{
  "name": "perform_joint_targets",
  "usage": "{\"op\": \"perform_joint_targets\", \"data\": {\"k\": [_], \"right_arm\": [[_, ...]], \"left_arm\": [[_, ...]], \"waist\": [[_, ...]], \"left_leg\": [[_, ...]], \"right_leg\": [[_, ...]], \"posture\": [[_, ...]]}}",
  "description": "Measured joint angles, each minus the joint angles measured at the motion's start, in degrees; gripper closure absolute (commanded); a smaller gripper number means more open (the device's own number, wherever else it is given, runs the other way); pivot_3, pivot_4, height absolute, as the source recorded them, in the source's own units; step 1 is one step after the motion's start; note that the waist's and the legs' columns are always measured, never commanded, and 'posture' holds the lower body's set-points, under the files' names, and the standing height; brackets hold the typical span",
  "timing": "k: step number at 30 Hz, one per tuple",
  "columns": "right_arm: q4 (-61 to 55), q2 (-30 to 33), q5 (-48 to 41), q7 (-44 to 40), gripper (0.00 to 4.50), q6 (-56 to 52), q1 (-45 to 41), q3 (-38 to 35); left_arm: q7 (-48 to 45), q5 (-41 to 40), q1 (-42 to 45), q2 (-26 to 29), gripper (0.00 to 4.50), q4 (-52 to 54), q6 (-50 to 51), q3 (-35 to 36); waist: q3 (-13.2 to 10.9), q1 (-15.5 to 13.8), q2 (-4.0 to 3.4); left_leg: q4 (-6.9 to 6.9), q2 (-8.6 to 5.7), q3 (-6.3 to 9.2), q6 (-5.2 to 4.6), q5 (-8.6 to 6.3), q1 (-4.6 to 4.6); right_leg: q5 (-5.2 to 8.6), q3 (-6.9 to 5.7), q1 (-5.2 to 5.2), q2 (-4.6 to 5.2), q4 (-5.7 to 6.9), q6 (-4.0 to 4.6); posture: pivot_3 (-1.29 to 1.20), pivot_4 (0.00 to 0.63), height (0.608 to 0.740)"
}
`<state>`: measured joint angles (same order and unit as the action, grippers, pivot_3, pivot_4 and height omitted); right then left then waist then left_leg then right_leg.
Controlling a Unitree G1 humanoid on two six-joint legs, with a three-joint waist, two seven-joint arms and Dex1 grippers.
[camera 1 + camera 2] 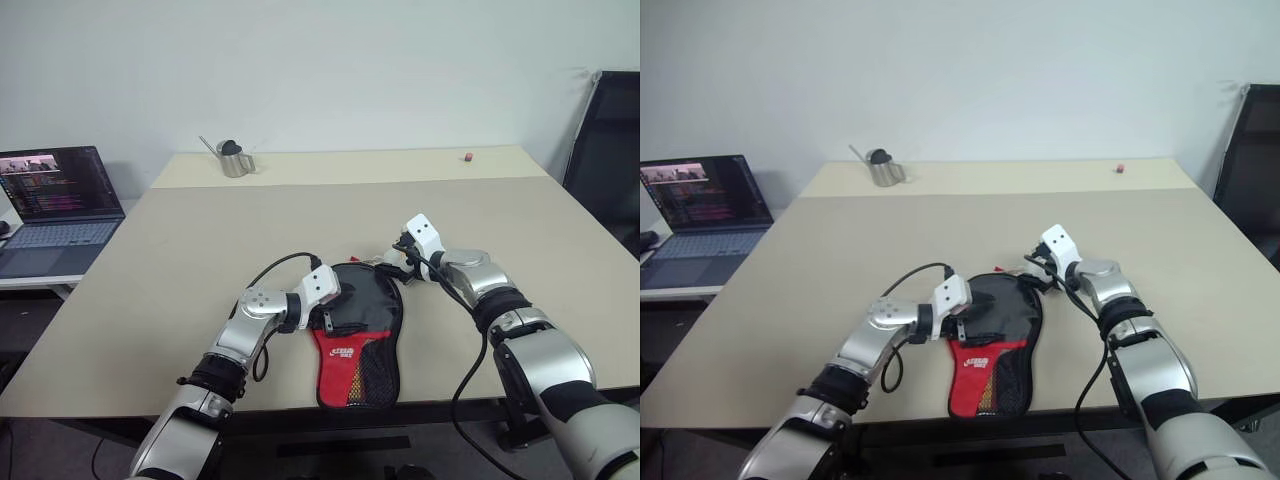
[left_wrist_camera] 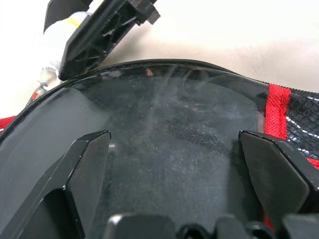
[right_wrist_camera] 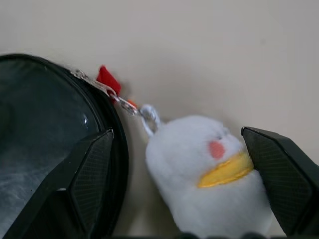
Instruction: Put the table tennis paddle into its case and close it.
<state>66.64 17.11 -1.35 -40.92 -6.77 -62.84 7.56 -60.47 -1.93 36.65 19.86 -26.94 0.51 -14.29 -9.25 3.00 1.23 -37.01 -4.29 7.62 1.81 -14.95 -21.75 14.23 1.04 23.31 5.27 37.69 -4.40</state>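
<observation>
Near the tabletop's (image 1: 200, 260) front edge lay the case (image 1: 357, 345), red mesh end nearest, black rounded top farther in. The left end effector (image 1: 330, 308) hovered wide open over the black top's left side. At the top's far right edge, the right end effector (image 1: 393, 262) stood open around a small white plush duck (image 3: 209, 174) chained to the zipper. Farther back sat a metal watering can (image 1: 234, 158) and a laptop (image 1: 55, 205).

Plain white wall (image 1: 400, 60), beige table (image 1: 300, 215), black chair (image 1: 605, 150), side desk (image 1: 30, 282)
</observation>
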Motion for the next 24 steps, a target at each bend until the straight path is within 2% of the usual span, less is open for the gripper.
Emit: {"op": "perform_joint_targets", "data": {"k": [2, 9, 13, 17, 19, 24], "right_arm": [[0.4, 0.0, 0.6, 0.4, 0.94, 0.6, -0.3, 0.0], [0.8, 0.0, 3.6, 1.7, 3.39, 3.1, -0.5, 0.2], [0.7, 0.0, 6.1, 2.2, 4.34, 5.0, -0.4, 1.3], [0.2, -0.2, 7.4, 1.1, 4.44, 6.6, 0.5, 2.3], [0.2, -0.3, 7.4, 0.9, 4.44, 6.7, 0.7, 2.4], [0.2, -0.5, 7.4, 1.1, 4.45, 7.1, 0.9, 2.5]], "left_arm": [[-0.2, 0.1, 0.2, 0.0, 0.00, -0.5, -0.4, -0.1], [-1.3, 0.3, 2.2, 0.0, 0.00, -4.0, -2.4, -1.2], [-1.6, 0.3, 3.4, -0.5, 0.00, -7.3, -4.0, -1.3], [-1.5, 0.4, 4.1, -0.9, 0.00, -10.0, -5.8, -1.4], [-1.5, 0.5, 4.2, -1.0, 0.00, -10.9, -6.1, -1.4], [-1.5, 0.5, 4.2, -1.0, 0.00, -11.1, -6.6, -1.5]], "waist": [[0.0, 0.1, -0.02], [0.1, 0.1, -0.09], [0.1, 0.1, -0.17], [0.2, 0.0, -0.23], [0.2, 0.0, -0.24], [0.2, 0.1, -0.26]], "left_leg": [[0.00, 0.00, 0.01, 0.00, 0.00, 0.01], [-0.01, -0.01, 0.01, 0.01, 0.01, 0.05], [-0.01, -0.02, 0.03, 0.01, 0.01, 0.13], [0.01, -0.02, 0.03, 0.00, 0.01, 0.48], [0.10, -0.01, 0.06, -0.01, -0.01, 0.96], [0.07, 0.00, 0.08, -0.01, -0.01, 1.02]], "right_leg": [[0.00, 0.00, 0.00, 0.00, 0.02, 0.00], [0.00, -0.01, -0.03, 0.00, 0.07, 0.01], [-0.01, -0.02, -0.10, 0.00, 0.10, 0.01], [-0.01, -0.02, -0.47, 0.00, 0.10, 0.01], [0.01, -0.05, -1.00, -0.02, -0.01, 0.00], [0.01, -0.06, -1.06, -0.02, 0.01, 0.01]], "posture": [[0.00, 0.150, 0.740], [0.00, 0.150, 0.740], [0.00, 0.150, 0.740], [0.00, 0.150, 0.740], [0.00, 0.150, 0.740], [0.00, 0.150, 0.740]]}}
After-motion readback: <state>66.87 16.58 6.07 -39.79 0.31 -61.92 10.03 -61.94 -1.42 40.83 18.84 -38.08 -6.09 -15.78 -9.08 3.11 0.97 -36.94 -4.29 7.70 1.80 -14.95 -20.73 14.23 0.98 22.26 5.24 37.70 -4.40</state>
